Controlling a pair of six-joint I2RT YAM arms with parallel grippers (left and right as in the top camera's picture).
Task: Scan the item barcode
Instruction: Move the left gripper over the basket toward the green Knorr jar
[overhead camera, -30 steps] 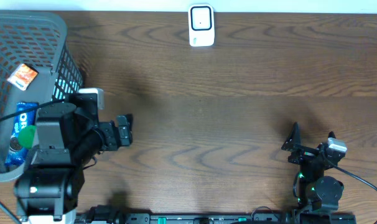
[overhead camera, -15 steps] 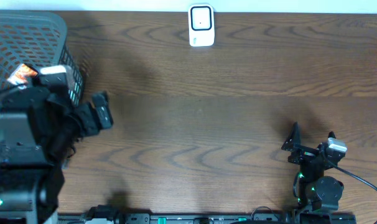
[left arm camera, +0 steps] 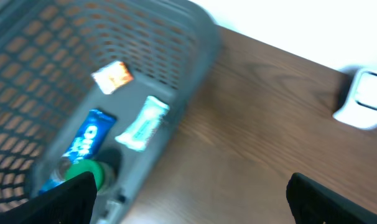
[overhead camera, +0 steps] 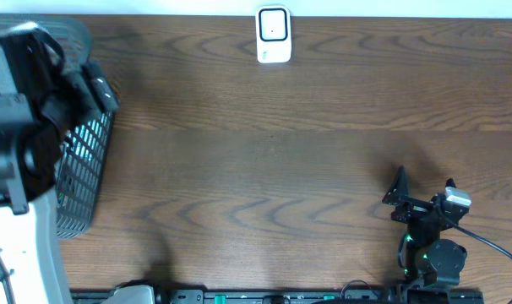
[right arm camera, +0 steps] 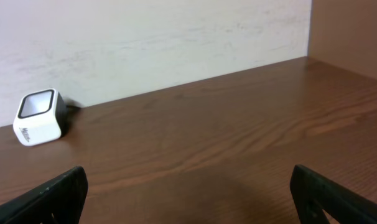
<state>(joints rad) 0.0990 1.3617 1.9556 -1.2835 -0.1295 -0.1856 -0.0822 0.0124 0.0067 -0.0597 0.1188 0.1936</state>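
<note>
Setting: A brown wood-grain counter (overhead camera: 281,169) seen from above, with two robot arms mounted at its near edge.
Basket: A grey plastic mesh basket (overhead camera: 83,160) stands at the counter's left edge, toward the far left corner. From above, the raised left arm hides most of it.
Items: The left wrist camera, somewhat blurred, shows four things on the basket floor. These are a small orange packet (left arm camera: 112,76), a pale green-and-white wrapped bar (left arm camera: 143,124), a blue biscuit pack with white lettering (left arm camera: 86,140) and something with a round green top (left arm camera: 86,171). No barcode can be made out.
Scanner: A small white box-shaped scanner (overhead camera: 273,35) sits at the middle of the counter's far edge, well apart from the basket.
Left jaws: Spread wide and empty, above the basket. The items lie below and ahead of them, touching neither tip.
Right jaws: Spread wide and empty, low near the right end of the near edge. They face the scanner from well apart.
Handling: The wrapped bar and biscuit pack look light, with slippery, crinkly film that would crush under a hard squeeze. Gripping across the narrow width at mid-length seems safest, leaving the printed faces uncovered.
Stage: Nothing is picked yet, and the next move is probably a descent into the basket.
</note>
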